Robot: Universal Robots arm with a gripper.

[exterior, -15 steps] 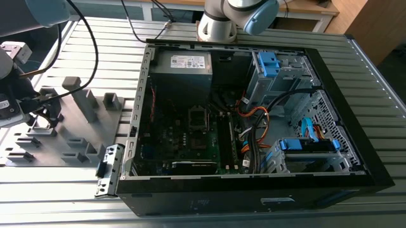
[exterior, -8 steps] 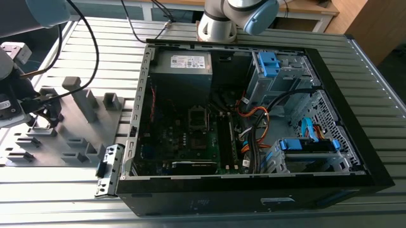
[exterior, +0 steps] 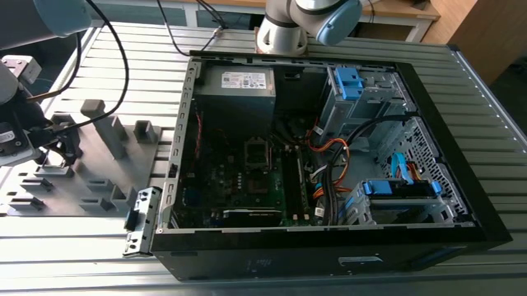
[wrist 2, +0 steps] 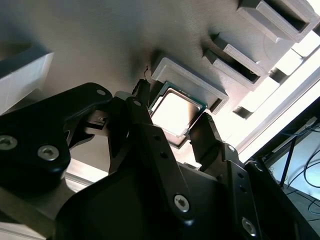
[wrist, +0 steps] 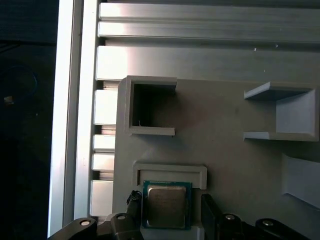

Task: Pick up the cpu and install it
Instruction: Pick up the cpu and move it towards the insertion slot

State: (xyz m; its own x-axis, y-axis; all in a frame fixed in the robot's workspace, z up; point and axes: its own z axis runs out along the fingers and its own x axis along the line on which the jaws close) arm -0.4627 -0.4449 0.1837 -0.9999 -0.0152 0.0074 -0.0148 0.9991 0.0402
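The cpu (wrist 2: 176,109) is a small silver-faced square chip with a green edge. It lies flat in a shallow pocket of the grey fixture tray (wrist: 225,150). In both wrist views my gripper (wrist 2: 172,120) stands open astride it, one black finger (wrist 2: 141,102) close to one edge and the other finger (wrist: 210,212) a little off the opposite edge. In the exterior view the gripper (exterior: 59,154) hangs low over the tray at that view's left, well away from the motherboard's socket (exterior: 258,152) inside the open computer case (exterior: 329,243).
The tray (exterior: 91,179) carries several raised holders and posts around the gripper. The case holds a power-supply box (exterior: 239,83), cables and blue drive bays (exterior: 399,188). A metal bracket (exterior: 140,222) leans at the case's near corner. Everything rests on a slatted aluminium table (exterior: 66,259).
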